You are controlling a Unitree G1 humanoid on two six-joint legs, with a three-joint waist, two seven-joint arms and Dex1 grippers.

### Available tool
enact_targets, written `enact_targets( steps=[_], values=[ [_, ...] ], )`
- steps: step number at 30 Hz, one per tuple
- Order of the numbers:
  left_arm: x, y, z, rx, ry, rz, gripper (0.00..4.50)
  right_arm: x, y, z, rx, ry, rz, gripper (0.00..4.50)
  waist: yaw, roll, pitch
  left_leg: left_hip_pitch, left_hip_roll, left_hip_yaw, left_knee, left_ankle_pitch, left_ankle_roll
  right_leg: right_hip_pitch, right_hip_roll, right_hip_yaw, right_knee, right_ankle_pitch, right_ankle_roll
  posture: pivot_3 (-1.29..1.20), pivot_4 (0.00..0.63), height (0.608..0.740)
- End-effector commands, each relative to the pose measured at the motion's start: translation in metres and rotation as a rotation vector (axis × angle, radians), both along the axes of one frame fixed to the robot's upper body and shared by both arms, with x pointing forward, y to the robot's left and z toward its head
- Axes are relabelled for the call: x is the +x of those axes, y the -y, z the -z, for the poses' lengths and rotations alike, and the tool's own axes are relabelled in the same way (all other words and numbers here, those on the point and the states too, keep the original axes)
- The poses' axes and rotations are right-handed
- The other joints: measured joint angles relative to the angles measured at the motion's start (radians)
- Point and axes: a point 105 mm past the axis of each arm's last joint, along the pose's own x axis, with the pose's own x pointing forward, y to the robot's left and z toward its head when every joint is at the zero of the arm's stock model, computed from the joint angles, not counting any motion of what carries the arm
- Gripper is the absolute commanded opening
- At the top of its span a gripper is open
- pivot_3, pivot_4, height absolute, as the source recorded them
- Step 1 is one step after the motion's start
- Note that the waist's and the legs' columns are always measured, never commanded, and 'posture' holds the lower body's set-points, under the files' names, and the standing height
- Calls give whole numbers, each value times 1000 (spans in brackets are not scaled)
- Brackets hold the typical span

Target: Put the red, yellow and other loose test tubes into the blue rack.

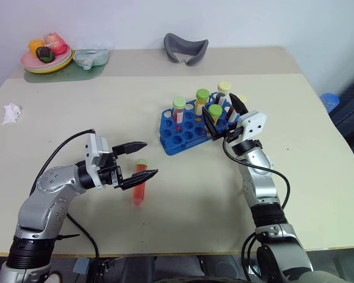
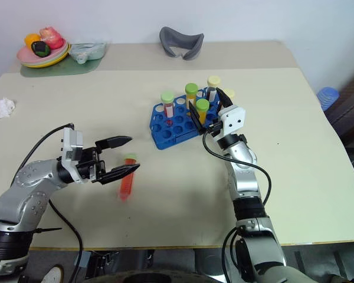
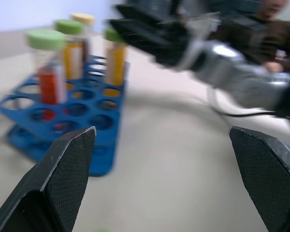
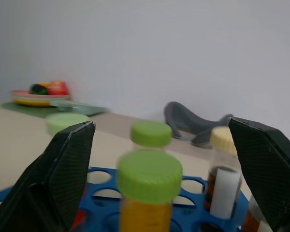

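table (image 1: 165, 224) | on it: blue rack (image 1: 189, 131), red tube (image 1: 139, 184), tissue (image 1: 11, 113)

Landmark = rack (image 1: 189, 127), sitting on the table (image 1: 106, 112) right of centre: five capped tubes (image 1: 179, 111) stand upright in its holes, bunched toward its back and right end, with the right gripper (image 1: 223, 115) against that right end, fingers spread either side of the nearest tube (image 4: 147, 193). One loose tube (image 1: 139, 184) lies flat on the table in front of the rack and to its left, with the left gripper (image 1: 143, 159) over it, fingers spread, pointing toward the rack. Far left of the rack lies a crumpled tissue (image 1: 11, 113); behind it to the left a stack of plates (image 1: 46, 62) with a bag (image 1: 92, 56) beside, and directly behind it a curved holder (image 1: 186, 48).
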Motion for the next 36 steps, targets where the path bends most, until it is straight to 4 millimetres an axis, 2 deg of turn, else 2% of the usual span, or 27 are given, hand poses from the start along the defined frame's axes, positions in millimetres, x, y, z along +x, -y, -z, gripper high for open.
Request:
enact_targets(
  steps=[1, 3, 5, 8, 13, 16, 19, 21, 28, 32, 36],
  values=[
    [3, -3, -9, 22, 58, -84, 4500, -24, -4, -31, -61, 28, -68, 4482, 1, 0, 0, 0, 0, 0, 0, 0, 0, 0, 0, 0, 0, 0, 0, 0, 150, 740],
    [4, -7, -9, 36, 74, -108, 4500, -32, -7, -32, -100, -1, -94, 4482, 1, 0, 0, 0, 0, 0, 0, 0, 0, 0, 0, 0, 0, 0, 0, 0, 150, 740],
    [7, -6, -12, 31, 58, -155, 4500, -46, 1, -30, -150, -71, -181, 4482, 2, 0, 0, 0, 0, 0, 0, 0, 0, 0, 0, 0, 0, 0, 0, 0, 150, 740],
    [15, -17, -15, 27, 34, -307, 4500, -69, 4, -20, -294, -146, -308, 4482, 9, -1, 0, 0, -1, 0, 0, 0, 0, 2, -1, 0, -2, 0, 0, 0, 150, 740],
    [17, -34, -15, 52, -143, -549, 4500, -103, 22, 0, -542, -336, -539, 4482, 10, -2, 0, 0, -1, -1, 1, 0, 1, 3, -1, 0, -3, 0, 1, 0, 150, 740],
    [12, -35, -4, 179, -300, -608, 4500, -113, 37, 11, -651, -426, -622, 4482, 9, -4, 1, 1, -1, -1, 1, -1, 1, 4, 0, -1, -3, 0, 1, 0, 150, 740],
    [6, -39, 3, 235, -487, -579, 4500, -109, 37, 16, -695, -443, -658, 4482, 6, -6, 1, 1, -1, -1, 2, -1, 1, 5, 0, -1, -3, 0, 1, 0, 150, 740],
    [-1, -23, -3, 201, -573, -435, 4500, -102, 39, 17, -702, -438, -676, 4482, 3, -6, 2, 1, -1, -1, 2, -1, 1, 4, 0, -1, -2, 0, 1, 0, 150, 740],
    [1, -31, -17, 182, -638, -426, 4500, -89, 26, 20, -713, -398, -721, 4482, 3, -7, 2, 1, 0, -2, 1, -1, 1, 3, 0, -1, -2, -1, 1, 0, 150, 740],
    [-2, -34, -12, 281, -717, -440, 4500, -82, 20, 19, -703, -376, -738, 4482, 4, -7, 2, 1, -1, -2, 3, 0, 1, 4, -2, -1, -2, 0, 1, 0, 150, 740],
    [-9, -28, -9, 294, -795, -502, 4500, -83, 15, 21, -688, -372, -769, 4482, 7, -7, 2, 1, -1, -2, 2, 0, 0, 3, -2, -1, -2, -1, 1, 0, 150, 740]
  ],
)
